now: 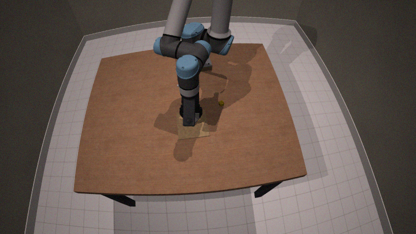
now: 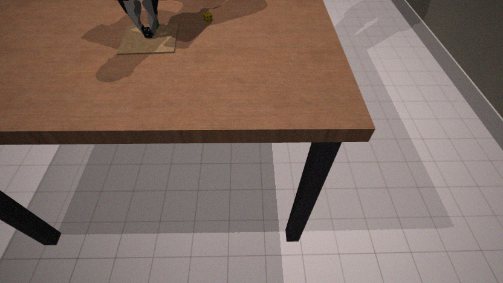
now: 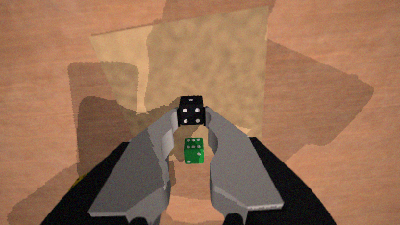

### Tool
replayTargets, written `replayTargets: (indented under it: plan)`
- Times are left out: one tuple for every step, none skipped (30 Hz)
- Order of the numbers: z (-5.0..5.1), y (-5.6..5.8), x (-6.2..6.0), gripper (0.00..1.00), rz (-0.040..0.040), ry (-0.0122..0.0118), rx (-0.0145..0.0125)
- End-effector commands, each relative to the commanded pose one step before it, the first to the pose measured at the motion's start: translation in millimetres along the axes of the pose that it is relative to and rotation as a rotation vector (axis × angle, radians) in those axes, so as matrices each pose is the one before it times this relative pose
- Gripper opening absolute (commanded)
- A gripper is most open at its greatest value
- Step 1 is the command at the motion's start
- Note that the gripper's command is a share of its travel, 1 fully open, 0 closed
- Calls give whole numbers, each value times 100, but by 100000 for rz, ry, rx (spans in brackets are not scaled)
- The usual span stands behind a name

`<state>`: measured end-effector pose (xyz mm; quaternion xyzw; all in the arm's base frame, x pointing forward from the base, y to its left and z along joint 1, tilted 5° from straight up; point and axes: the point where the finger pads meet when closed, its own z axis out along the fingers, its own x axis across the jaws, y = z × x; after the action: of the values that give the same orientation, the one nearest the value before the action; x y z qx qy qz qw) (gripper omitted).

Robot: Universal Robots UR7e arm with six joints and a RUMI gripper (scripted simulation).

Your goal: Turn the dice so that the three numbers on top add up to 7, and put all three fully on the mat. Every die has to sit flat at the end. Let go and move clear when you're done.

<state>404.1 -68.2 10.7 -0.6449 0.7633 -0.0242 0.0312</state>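
My gripper (image 2: 148, 31) (image 3: 191, 108) is shut on the black die, which sits between the fingertips over the mat. The black die (image 2: 147, 33) (image 3: 190, 112) shows four white pips on its larger visible face in the wrist view. The tan mat (image 1: 189, 134) (image 2: 140, 48) (image 3: 216, 43) lies flat under the gripper. The green die (image 2: 157, 25) (image 3: 194, 151) is behind the black one, near the mat's back edge; whether it is fully on the mat is unclear. The yellow die (image 1: 221, 103) (image 2: 207, 16) sits on the table off the mat, to the right in the top and exterior views.
The wooden table (image 1: 130, 162) (image 2: 228, 91) carries everything. The arm reaches in from the back and hides the dice near the mat in the top view. Its shadow falls across the mat's surroundings. The table's front edge lies well in front of the mat.
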Motion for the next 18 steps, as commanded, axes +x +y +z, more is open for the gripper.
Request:
replayTargets:
  plan:
    - [76, -38, 11, 3, -5, 32, 107]
    - [30, 0, 0, 3, 0, 0, 0]
    - [0, 0, 0, 3, 0, 0, 0]
    - [0, 0, 0, 3, 0, 0, 0]
    - [30, 0, 0, 3, 0, 0, 0]
    - [30, 0, 0, 3, 0, 0, 0]
    - [28, 0, 0, 3, 0, 0, 0]
    - [25, 0, 0, 3, 0, 0, 0]
    - [22, 0, 0, 3, 0, 0, 0]
    - [19, 0, 0, 3, 0, 0, 0]
    - [15, 0, 0, 3, 0, 0, 0]
    - [11, 0, 0, 3, 0, 0, 0]
    - [8, 0, 0, 3, 0, 0, 0]
    - [4, 0, 0, 3, 0, 0, 0]
    - [2, 0, 0, 3, 0, 0, 0]
    - [0, 0, 0, 3, 0, 0, 0]
    - [0, 0, 0, 3, 0, 0, 0]
    - [0, 0, 0, 3, 0, 0, 0]
